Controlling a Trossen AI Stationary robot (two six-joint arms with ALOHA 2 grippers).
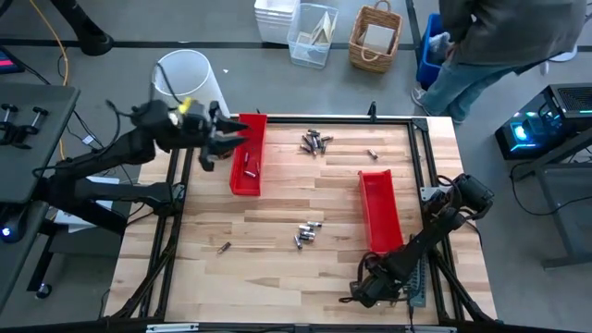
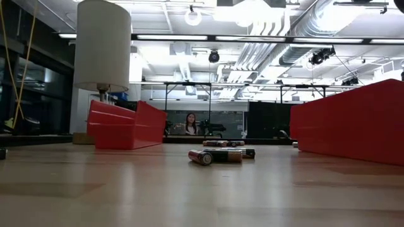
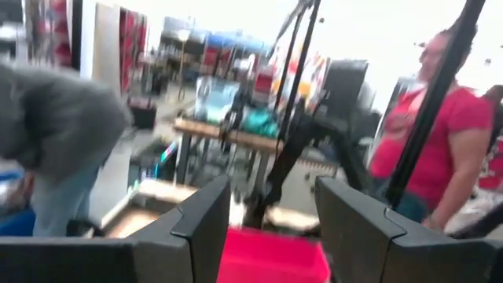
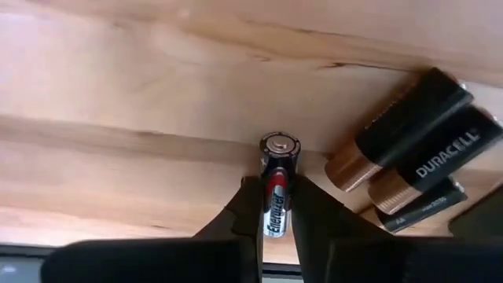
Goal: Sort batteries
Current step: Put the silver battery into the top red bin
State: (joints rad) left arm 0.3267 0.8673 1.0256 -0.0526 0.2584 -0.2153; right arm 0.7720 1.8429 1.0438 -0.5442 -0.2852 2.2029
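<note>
The right gripper (image 4: 277, 206) has its fingers (image 4: 244, 208) clenched on an Energizer battery (image 4: 278, 191) beside three Duracell batteries (image 4: 420, 145) on the counter (image 4: 118, 94), contact only its wrist view shows. The left gripper (image 3: 271, 228) hangs released over the left red tray (image 1: 248, 155)

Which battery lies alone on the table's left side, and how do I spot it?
From above, find the red tray on the wooden table's left side. Below it in the picture, near the table's left edge, lies one small battery. Unlike the clustered batteries farther right, it has bare wood all around.
</note>
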